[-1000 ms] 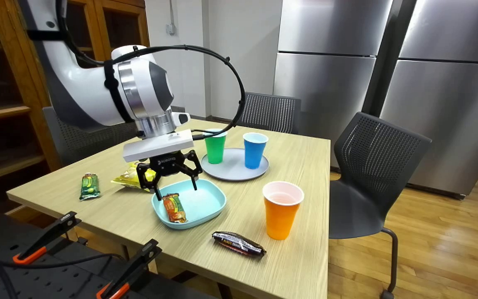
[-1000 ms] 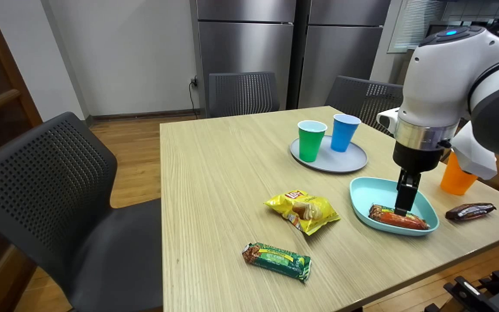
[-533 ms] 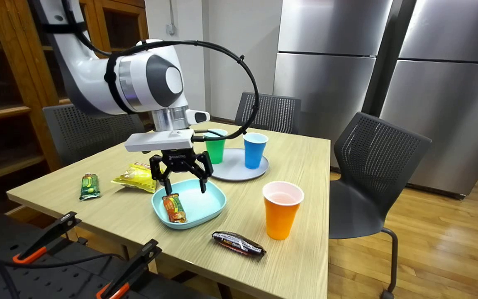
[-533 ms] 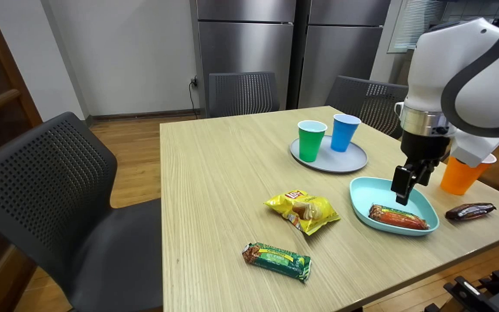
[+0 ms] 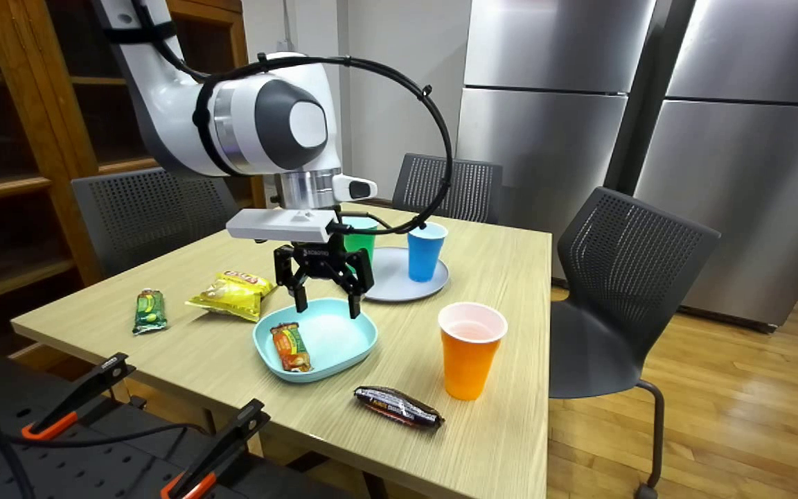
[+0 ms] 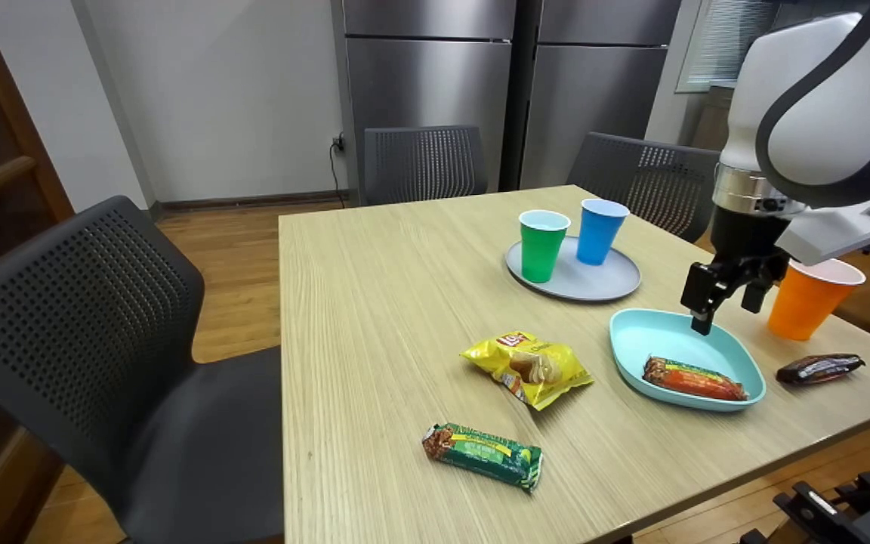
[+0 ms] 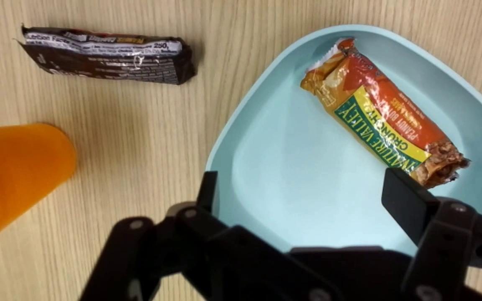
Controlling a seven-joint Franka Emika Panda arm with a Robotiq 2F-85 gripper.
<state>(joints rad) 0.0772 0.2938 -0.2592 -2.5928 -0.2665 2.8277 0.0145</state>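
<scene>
Granola bar [image 7: 381, 113] lies inside the light-blue tray [image 7: 299, 175], unmoved, while the gripper [image 5: 327, 312] has risen clear of it. Holding nothing, its fingers stand wide apart over the tray, so releasing the bar there looks done.

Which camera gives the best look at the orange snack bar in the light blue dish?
The wrist view: it looks down on the orange snack bar up close, and its words Nature Valley Crunchy can be read. Both exterior views show the bar lying in the light blue dish, but small, with its lettering unreadable.
</scene>
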